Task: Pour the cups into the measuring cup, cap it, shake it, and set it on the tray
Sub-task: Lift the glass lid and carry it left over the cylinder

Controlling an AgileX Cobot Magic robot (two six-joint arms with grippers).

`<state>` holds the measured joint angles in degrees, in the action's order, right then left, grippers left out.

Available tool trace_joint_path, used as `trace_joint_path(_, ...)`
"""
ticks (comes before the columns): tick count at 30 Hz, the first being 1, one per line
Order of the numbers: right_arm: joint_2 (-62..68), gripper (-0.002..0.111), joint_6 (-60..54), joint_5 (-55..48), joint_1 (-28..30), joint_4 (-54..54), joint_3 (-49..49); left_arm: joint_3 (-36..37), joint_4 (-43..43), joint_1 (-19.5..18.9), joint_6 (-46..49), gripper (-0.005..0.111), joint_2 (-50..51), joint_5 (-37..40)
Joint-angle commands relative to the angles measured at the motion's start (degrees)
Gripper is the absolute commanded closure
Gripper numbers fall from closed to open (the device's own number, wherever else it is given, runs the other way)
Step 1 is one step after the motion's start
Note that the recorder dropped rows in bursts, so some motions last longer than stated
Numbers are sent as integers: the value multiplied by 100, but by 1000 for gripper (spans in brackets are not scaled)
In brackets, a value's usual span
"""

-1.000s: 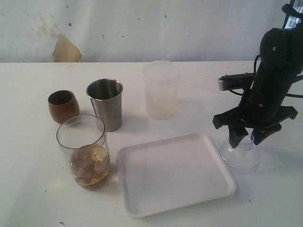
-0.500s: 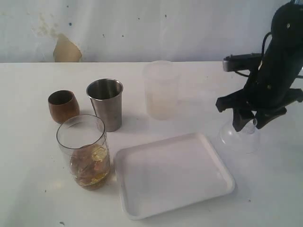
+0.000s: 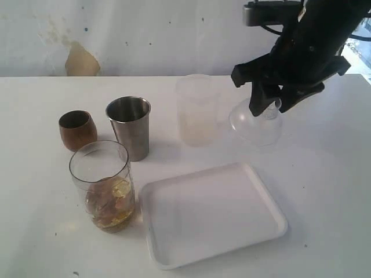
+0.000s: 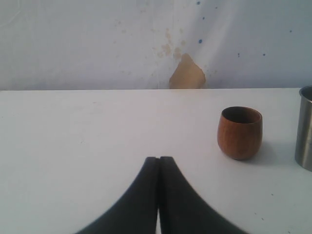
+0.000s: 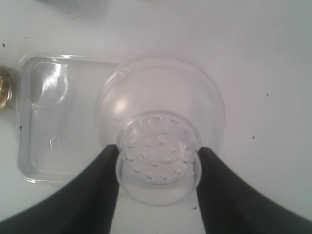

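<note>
Clear plastic, tall and straight-walled: measuring cup (image 3: pixel 103 185) upright at the lower left of the exterior view, mouth open and uncapped, lower part filled with a yellow-brown mix. Close against the left rim of the tray (image 3: pixel 211 211); touching or not, cannot tell.

Further up the frame, a brushed-steel tumbler (image 3: pixel 130 127), tapered, with a dull grey sheen. Left of that, a round-bellied wooden cup (image 3: pixel 77 130), warm brown and smooth. Both upright, near each other, not touching. At upper centre a frosted cup (image 3: pixel 197 110), whitish and translucent, apart from the rest.

Tray flat and white, rounded at the corners, low raised rim, lying slightly askew at lower centre.

Black right pincer (image 3: pixel 271 104) at upper right, clenched on the narrow dimpled neck of a clear domed cap (image 3: pixel 255 127). Flared skirt downward, carried clear of the tabletop (image 3: pixel 324 191), just right of the frosted cup.

As for the left pincer (image 4: pixel 159 165): pressed fully together, grasping nothing, held well above the tabletop in the left wrist view, well apart from the wooden cup.

Wide stretch of white tabletop right of the tray and along the left edge. Pale wall (image 3: pixel 145 35) behind, marked by a tan patch (image 3: pixel 80 61) at upper left.
</note>
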<state>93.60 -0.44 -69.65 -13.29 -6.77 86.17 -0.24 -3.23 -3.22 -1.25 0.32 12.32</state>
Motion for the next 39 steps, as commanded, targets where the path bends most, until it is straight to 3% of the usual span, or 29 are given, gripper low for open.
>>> trace_joint_path(1,-41,108,44,-31,9,134,70,24,-23,35,0,107,-32,-63)
trace_joint_path(8,-41,108,-196,-31,-220,-692,295,24,-23,35,0,107,-32,-63)
trace_joint_path(17,165,108,376,-31,-2017,-673,1208,24,-23,35,0,107,-32,-63)
trace_joint_path(24,828,108,954,-31,-2923,-559,1666,24,-23,35,0,107,-32,-63)
trace_joint_path(29,1117,108,1364,-31,-3119,171,2152,24,-23,35,0,107,-32,-63)
trace_joint_path(39,1386,108,1350,-31,-3129,-94,2200,24,-23,35,0,107,-32,-63)
